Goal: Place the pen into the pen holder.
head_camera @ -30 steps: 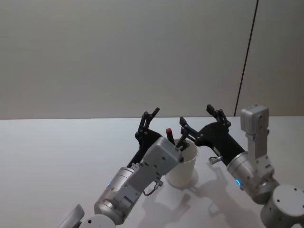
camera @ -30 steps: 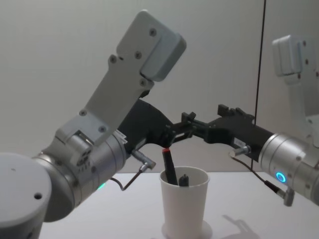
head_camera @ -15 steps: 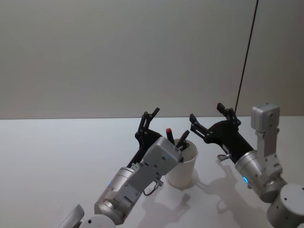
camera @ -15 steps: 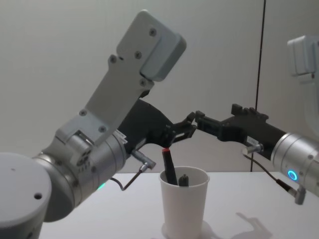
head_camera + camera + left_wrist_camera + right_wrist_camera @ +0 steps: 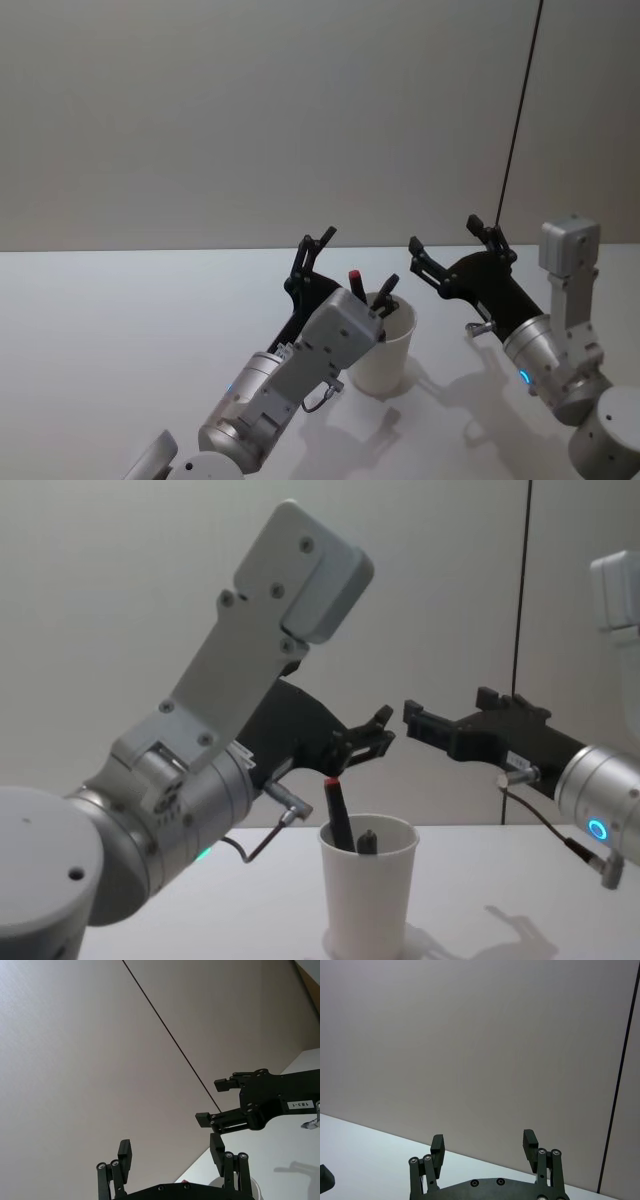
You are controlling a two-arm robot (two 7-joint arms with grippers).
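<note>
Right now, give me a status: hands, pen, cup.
Both hands open, empty: left hand over the cup, right hand beside it. Two pens stand inside. Nothing blocking.

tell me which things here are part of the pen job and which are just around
Part of the job:
- pen holder, a white cup on the table
- red-capped pen standing in it
- dark pen also inside
- left gripper, open, above the cup
- right gripper, open, off to the cup's right

Just around:
- white table
- black seam in the wall
</note>
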